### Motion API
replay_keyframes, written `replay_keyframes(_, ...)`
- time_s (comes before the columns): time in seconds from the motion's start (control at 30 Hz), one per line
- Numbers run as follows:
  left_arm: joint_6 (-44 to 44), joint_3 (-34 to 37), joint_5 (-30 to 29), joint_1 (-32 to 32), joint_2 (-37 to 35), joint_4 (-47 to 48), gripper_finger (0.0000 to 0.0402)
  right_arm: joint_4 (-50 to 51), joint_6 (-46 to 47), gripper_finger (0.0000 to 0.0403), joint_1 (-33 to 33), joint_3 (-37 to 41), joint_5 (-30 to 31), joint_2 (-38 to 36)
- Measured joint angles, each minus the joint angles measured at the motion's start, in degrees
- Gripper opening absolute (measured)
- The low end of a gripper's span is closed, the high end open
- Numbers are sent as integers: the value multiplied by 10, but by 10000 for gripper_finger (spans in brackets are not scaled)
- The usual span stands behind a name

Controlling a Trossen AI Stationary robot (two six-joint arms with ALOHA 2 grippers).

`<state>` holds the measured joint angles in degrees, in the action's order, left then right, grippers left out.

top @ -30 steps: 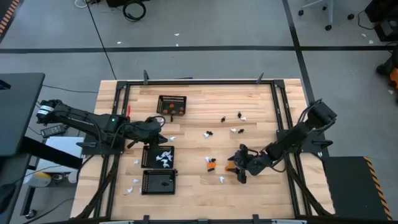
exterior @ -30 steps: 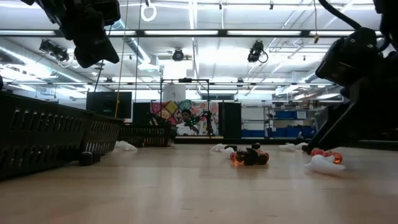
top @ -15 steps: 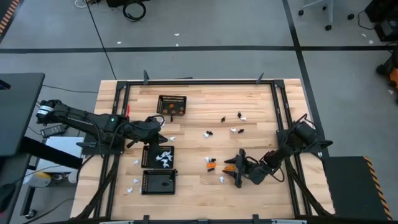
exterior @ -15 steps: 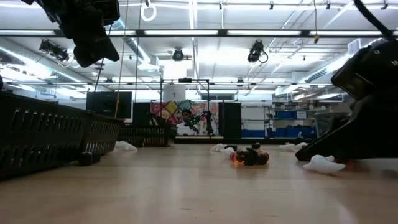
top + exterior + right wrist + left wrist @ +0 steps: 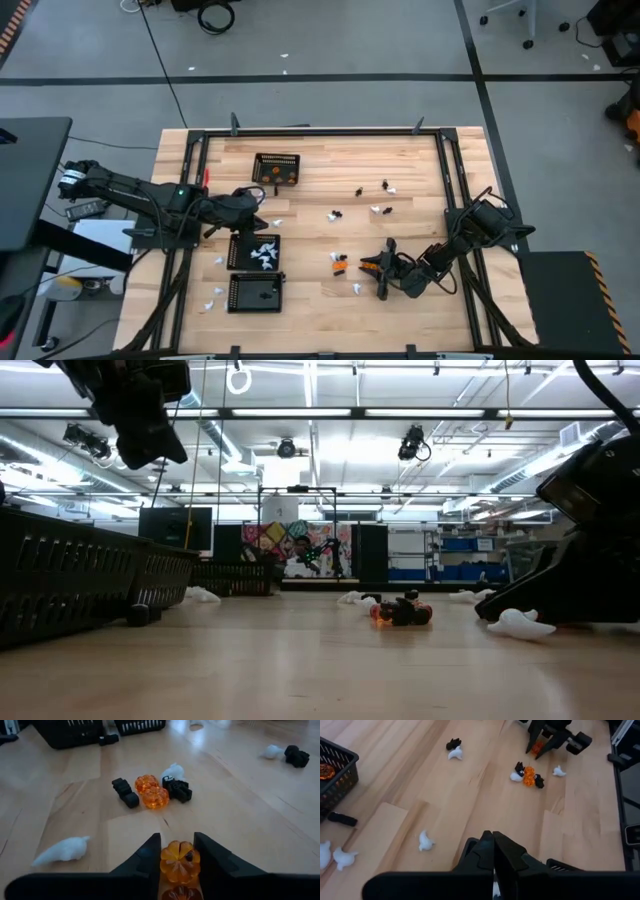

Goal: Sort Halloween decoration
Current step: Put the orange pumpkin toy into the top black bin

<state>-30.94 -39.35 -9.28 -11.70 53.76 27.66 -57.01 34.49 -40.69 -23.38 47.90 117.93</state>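
The Halloween decoration lies scattered on the wooden table (image 5: 320,215) as tiny orange, white and black pieces. My right gripper (image 5: 178,851) is low over the table at the near right, shut on an orange pumpkin piece (image 5: 180,861). A second orange piece (image 5: 181,894) shows farther back between the fingers. Ahead of it lies a cluster of orange, black and white pieces (image 5: 152,790), with a white piece (image 5: 62,850) alone to one side. My left gripper (image 5: 493,851) hangs shut and empty above the table's left part, near the baskets. My right gripper pinches the orange pumpkin piece by its two opposite sides (image 5: 165,862) between the inner faces of its two fingers. The fingers reach in nearly level, slanting a little down, from the table's right. I cannot tell whether the piece still rests on the table.
Three black mesh baskets stand at the left: one with orange pieces (image 5: 277,168) at the far side, one with white pieces (image 5: 255,250), and one (image 5: 255,293) at the near edge. More pieces (image 5: 378,195) lie at mid-table. A black frame (image 5: 445,170) borders the table.
My right gripper has sunk to the table surface and tipped nearer to level, shifting slightly toward the near edge, so that it now sits around the orange pieces by the lone white piece. My left arm has kept still.
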Motion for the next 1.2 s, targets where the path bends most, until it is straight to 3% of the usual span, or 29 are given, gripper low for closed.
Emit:
replay_keyframes(0.33,-7,0,1,0,-2,1,9,-19,-12,100,22,2,-29,-25)
replay_keyframes(0.9,-16,0,1,0,-18,-3,9,-8,-144,106,162,1,-221,-171)
replay_keyframes(1.03,-26,0,-2,0,-18,-13,9,36,-147,106,190,-2,-257,-209)
replay_keyframes(1.2,-36,0,-18,0,-18,-22,9,173,-163,107,238,-57,-318,-235)
